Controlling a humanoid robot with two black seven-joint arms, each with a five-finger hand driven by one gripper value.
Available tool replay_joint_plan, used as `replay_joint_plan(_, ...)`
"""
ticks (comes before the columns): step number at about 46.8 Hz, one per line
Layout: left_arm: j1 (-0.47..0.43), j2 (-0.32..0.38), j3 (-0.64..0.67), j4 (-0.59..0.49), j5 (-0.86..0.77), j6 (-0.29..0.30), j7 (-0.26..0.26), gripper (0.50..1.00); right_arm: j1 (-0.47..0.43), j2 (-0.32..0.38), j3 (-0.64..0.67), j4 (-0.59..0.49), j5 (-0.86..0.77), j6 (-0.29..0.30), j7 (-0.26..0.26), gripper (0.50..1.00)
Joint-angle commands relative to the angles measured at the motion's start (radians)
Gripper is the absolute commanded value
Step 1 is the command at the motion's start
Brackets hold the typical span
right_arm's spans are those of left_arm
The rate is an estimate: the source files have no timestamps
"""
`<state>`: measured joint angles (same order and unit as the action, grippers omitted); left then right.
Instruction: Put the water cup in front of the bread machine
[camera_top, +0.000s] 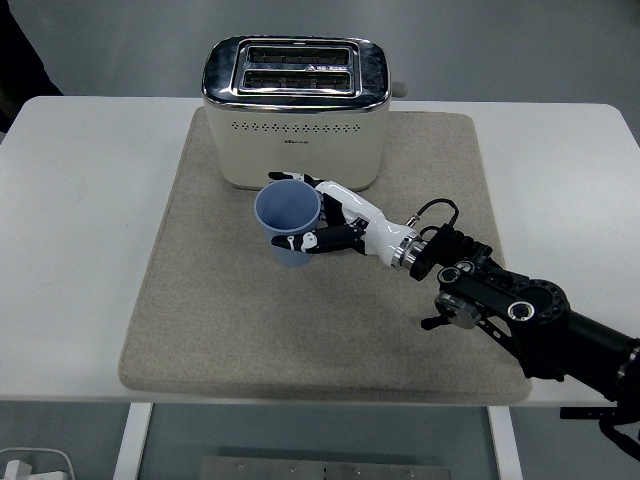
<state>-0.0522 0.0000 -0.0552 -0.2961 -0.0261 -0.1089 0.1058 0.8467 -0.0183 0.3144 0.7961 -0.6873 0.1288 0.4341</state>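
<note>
The right arm (520, 315) was seen entering from the table's (80, 250) near right corner and reaching diagonally inward over the mat (200, 330), which covered the middle of the table from near its front edge to the far edge. No left arm was shown.

At the end of that arm, the robot hand (325, 220) was wrapped around the cup (290, 222): the thumb (300, 241) was pressed against the cup's near side and the other fingers (290, 180) were curled round its far side, so the cup was held. The cup was blue, upright and empty as far as could be seen, with its open mouth facing up. Whether its base was resting on the mat or was lifted just clear of it could not be told.

Beyond the cup, the toaster (296, 110) was standing at the far edge of the mat, its two slots facing up. The cup was placed just in front of the toaster's front wall, near its middle.

The placing step was judged to be in hand and nearly finished, since the cup was already positioned in front of the toaster. For the next move, the cup would have to be settled flat on the mat, the fingers opened without tipping it, and the hand drawn back toward the near right corner, clear of both cup and toaster.
</note>
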Motion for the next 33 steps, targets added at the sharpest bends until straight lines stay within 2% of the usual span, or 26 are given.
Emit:
replay_joint_plan(1,0.0,0.0,0.0,0.0,0.0,0.0,0.0,1.0,0.0,-0.005,0.0,0.0,0.0,0.005,0.0,0.928)
replay_joint_plan(33,0.0,0.0,0.0,-0.001,0.0,0.0,0.0,1.0,-0.009,-0.074,0.011,0.002,0.0,0.034,0.002,0.928)
